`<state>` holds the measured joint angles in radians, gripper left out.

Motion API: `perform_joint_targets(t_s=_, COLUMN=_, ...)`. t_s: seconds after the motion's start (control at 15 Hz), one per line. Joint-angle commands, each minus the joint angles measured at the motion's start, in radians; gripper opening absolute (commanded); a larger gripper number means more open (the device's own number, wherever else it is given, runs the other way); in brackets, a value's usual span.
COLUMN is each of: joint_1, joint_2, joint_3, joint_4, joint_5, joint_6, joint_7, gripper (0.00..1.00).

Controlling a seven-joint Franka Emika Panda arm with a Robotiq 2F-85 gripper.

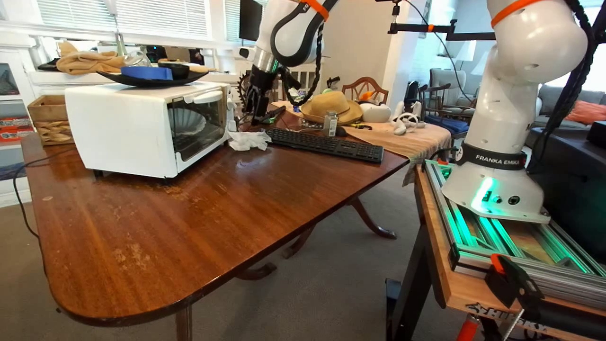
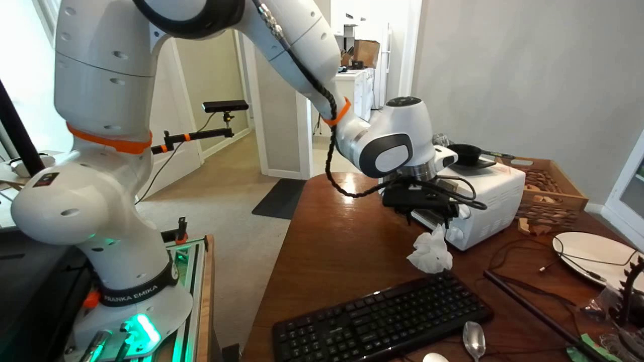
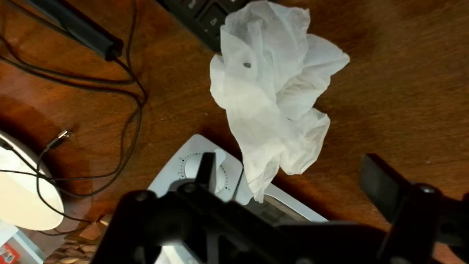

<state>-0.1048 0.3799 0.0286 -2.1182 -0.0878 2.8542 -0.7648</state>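
"So, nearest first: the tool (image 3: 292, 168)?"

"Fingers (image 3: 381, 181) standing wide, nothing gripped. It hangs above a crumpled white tissue (image 3: 271, 95), which lies on the worktop (image 1: 156, 222) beside the toaster oven (image 1: 120, 130)."

"Risk noted there?"

"Thin stuff, all folds. Judgement: a shallow pinch could take a single crease and tear it, or let it slip; too deep, and the fingertips could scrape the wood. Light, too: a brush from either side might push it away."

"Next one out?"

"The oven's front corner. In the wrist view one finger overlaps a knob (image 3: 191, 169). Lowered straight at this spread, that finger might strike the oven. Cause: width of the opening, plus how close the tissue lies to that corner; touching or not, I cannot tell."

"And the keyboard (image 2: 380, 317)?"

"Its end is near the tissue's opposite side. A sideways drift could press keys or push the board askew."

"On top of the oven?"

"A black dish (image 1: 156, 83) carrying a blue item (image 1: 147, 72) and a black bowl (image 2: 464, 152). Jolt the oven and that load might slide; nothing visible secures it."

"Further along?"

"A black cable (image 3: 140, 103), looped loose, part of it across the plate (image 2: 588, 244). If a loop snagged, the plate could be dragged too."

"Farthest?"

"A straw hat (image 1: 331, 106), well apart from the tool. No hazard entered."
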Motion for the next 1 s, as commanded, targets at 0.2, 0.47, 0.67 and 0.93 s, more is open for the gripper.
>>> perform_joint_targets(t_s=0.2, joint_1=-0.051, joint_2=0.066, joint_3=0.001, joint_4=0.015, joint_5=-0.004, joint_6=0.025, joint_7=0.100, gripper=1.00)
perform_joint_targets(t_s=0.47, joint_1=-0.073, joint_2=0.098, joint_3=0.015, joint_4=0.032, joint_5=-0.007, joint_6=0.012, joint_7=0.123, gripper=0.92)
perform_joint_targets(t_s=0.67, joint_1=-0.076, joint_2=0.125, joint_3=0.021, joint_4=0.059, joint_5=-0.013, joint_6=0.002, joint_7=0.137, gripper=0.76)
perform_joint_targets(t_s=0.93, joint_1=-0.083, joint_2=0.143, joint_3=0.032, joint_4=0.072, joint_5=-0.013, joint_6=0.007, joint_7=0.140, gripper=0.34)
